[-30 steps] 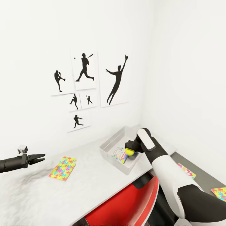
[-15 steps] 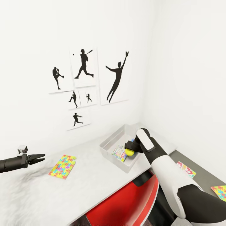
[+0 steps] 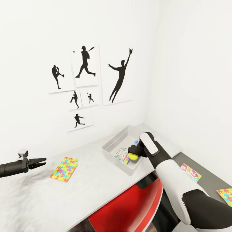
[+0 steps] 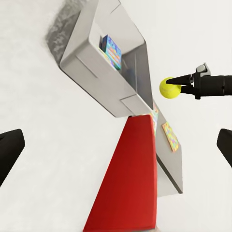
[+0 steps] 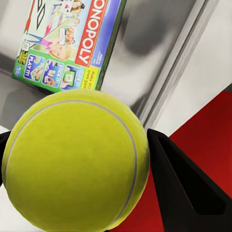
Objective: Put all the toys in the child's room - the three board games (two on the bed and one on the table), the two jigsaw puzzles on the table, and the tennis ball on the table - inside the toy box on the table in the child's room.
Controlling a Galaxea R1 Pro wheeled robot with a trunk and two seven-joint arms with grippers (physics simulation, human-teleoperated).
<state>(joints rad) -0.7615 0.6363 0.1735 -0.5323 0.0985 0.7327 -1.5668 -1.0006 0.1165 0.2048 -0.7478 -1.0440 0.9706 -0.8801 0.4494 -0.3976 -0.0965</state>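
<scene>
The right gripper [image 3: 133,156] pinches the tennis ball [image 3: 133,157] across its middle, above the toy box [image 3: 113,144]; the ball looks light, round, likely to roll. The left gripper [image 3: 40,162] is wide open, empty.

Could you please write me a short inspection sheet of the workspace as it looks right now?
Surface: light-grey table with a lower dark wing.
Job's things: grey bin holds a Monopoly box; tennis ball held over the bin; one puzzle on the table top; a second puzzle and a card game box on the wing.
Clutter: nothing seen.
Grippers: right claw shut on the ball; left claw open, holding nothing, above the table.
Cables: nothing seen.
Surroundings: white walls, baseball prints, red chair.
</scene>
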